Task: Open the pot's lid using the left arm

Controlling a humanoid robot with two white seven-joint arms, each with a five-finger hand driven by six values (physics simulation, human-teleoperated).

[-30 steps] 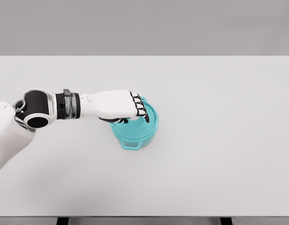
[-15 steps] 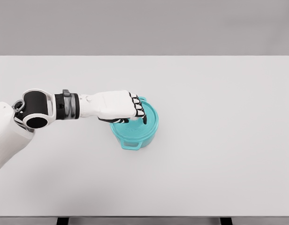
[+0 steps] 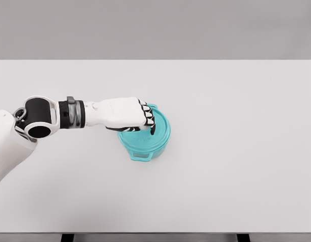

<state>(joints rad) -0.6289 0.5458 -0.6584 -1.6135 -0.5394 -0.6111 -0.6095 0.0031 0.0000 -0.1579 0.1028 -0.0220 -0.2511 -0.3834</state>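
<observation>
A teal pot [image 3: 138, 149] with its lid [image 3: 160, 132] on stands on the white table [image 3: 236, 126], a little left of the middle. My left hand [image 3: 145, 125] reaches in from the left and lies over the lid's left half. Its fingers [image 3: 148, 118] are curled down around the lid's centre, and the knob is hidden under the palm. The lid still sits flat on the pot. One small side handle [image 3: 141, 158] of the pot points toward me.
The white table stretches wide on every side of the pot, with its far edge against a grey wall. My left forearm [image 3: 69, 113] lies low over the table's left part.
The left hand has slid a few pixels leftward and its fingers have curled tighter over the lid's centre. Pot and lid have stayed where they were.
</observation>
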